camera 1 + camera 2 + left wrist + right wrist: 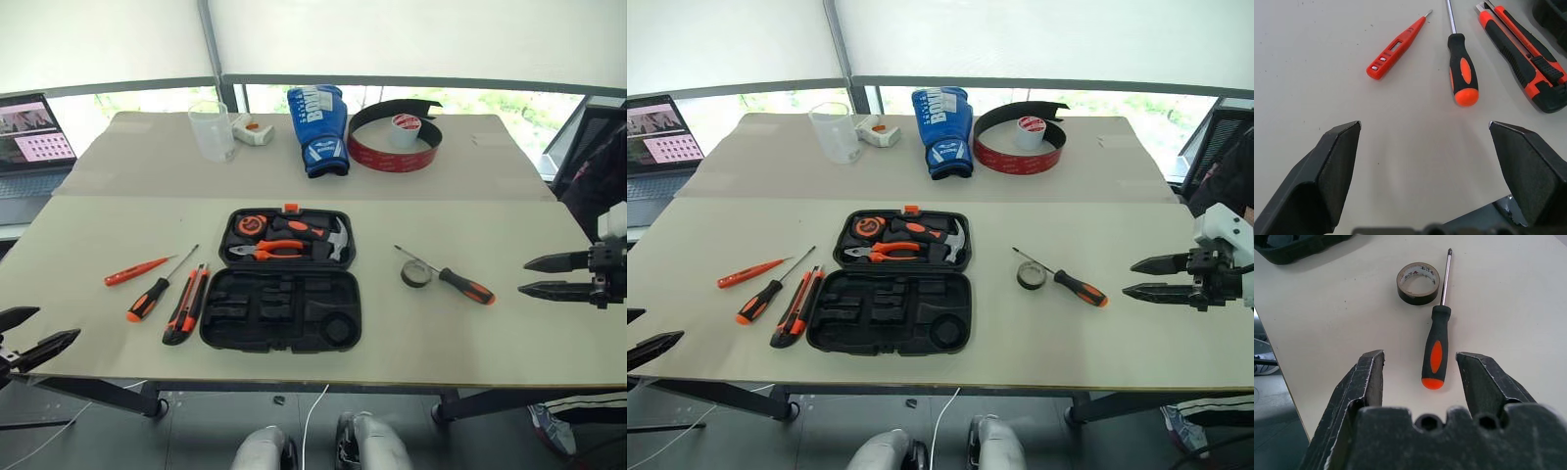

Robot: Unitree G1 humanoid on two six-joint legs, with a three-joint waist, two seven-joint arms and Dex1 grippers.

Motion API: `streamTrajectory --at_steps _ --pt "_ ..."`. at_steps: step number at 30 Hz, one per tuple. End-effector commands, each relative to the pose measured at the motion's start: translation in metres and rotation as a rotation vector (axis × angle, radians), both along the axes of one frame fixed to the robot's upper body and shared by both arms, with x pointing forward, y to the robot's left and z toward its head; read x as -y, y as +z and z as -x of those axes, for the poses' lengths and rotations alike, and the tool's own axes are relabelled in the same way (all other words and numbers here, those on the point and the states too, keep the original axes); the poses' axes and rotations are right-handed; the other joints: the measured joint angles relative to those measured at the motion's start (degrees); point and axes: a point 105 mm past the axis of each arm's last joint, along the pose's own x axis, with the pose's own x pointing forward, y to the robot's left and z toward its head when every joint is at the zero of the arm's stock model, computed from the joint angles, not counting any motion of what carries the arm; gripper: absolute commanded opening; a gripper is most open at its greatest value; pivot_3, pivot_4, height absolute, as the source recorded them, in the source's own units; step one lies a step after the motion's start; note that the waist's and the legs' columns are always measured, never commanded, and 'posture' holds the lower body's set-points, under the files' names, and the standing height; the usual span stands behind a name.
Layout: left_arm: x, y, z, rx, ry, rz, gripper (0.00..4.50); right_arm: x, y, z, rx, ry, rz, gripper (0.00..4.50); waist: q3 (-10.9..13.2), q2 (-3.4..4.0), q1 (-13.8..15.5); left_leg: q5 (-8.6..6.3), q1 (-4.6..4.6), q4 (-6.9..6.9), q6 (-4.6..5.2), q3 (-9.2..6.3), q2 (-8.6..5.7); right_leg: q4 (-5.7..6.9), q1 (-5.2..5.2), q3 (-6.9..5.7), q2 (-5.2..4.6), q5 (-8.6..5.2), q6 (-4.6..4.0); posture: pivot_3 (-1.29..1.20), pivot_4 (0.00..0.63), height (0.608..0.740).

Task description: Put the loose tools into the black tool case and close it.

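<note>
Both hands (558, 275) wide open, empty

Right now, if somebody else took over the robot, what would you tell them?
Left hand: open, empty, off the table's left near corner.
Right hand: open, empty, aimed at the right screwdriver.
Black tool case lies open mid-table, near-half recesses empty.
Left of it: thin orange screwdriver, black-and-orange screwdriver, utility knife.
Right of it: tape roll, touching or nearly touching the right screwdriver's shaft.
Done: nothing packed yet.
Left: load all five tools, close the case.
</note>
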Motion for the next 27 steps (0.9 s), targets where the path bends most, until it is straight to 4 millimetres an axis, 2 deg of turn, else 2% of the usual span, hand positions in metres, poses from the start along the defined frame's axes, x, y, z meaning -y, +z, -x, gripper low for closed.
streamTrajectory --at_steps 1,4,7,10,16,21,27 --pt "0.002 0.002 -0.008 0.006 -0.012 -0.009 4.5 0.0 0.014 0.005 0.057 0.036 0.002 3.3 0.0 0.0 0.0 0.0 0.0 0.0 0.0 0.0 0.0 0.0 0.0 0.0 0.0 0.0 0.0 0.0 0.15 0.727" --pt "0.013 -0.004 -0.02 -0.006 -0.028 0.023 4.5 -0.005 0.022 0.004 0.108 0.048 -0.008 3.3 0.0 0.09 0.4 0.02 0.05 0.01 -0.03 0.0 0.0 0.02 0.07 0.0 -0.01 0.0 0.0 0.0 0.15 0.727" --pt "0.037 -0.007 -0.031 -0.033 -0.094 0.042 4.5 -0.033 0.034 -0.002 0.194 0.102 -0.04 3.3 0.0 0.06 0.3 0.03 0.04 0.0 -0.04 0.0 0.0 0.04 0.07 0.0 -0.01 0.0 0.01 0.0 0.15 0.727" --pt "0.047 -0.015 -0.038 -0.067 -0.112 0.046 4.5 -0.06 0.036 0.005 0.189 0.167 -0.07 3.3 0.0 0.06 0.1 0.04 0.04 -0.02 -0.07 0.0 0.0 0.06 0.07 0.01 0.0 0.01 0.01 0.0 0.15 0.727" --pt "0.044 -0.041 -0.058 -0.143 -0.037 0.007 4.5 -0.122 0.039 0.031 0.196 0.335 -0.133 3.3 0.0 0.06 0.4 0.09 0.09 -0.1 -0.14 0.01 0.0 0.09 0.07 -0.01 0.01 0.03 -0.01 0.0 0.15 0.727" --pt "0.052 -0.052 -0.071 -0.158 -0.058 0.033 4.5 -0.14 0.043 0.046 0.207 0.381 -0.164 3.3 0.0 -0.02 0.6 0.09 0.1 -0.08 -0.14 0.0 -0.01 0.03 0.13 0.0 0.01 0.03 0.01 0.0 0.15 0.727" --pt "0.058 -0.058 -0.089 -0.156 -0.072 0.052 4.5 -0.153 0.046 0.05 0.226 0.405 -0.181 3.3 0.0 -0.06 1.0 0.09 0.14 -0.09 -0.14 -0.01 -0.01 0.02 0.16 -0.01 0.01 0.04 0.0 0.0 0.15 0.727"
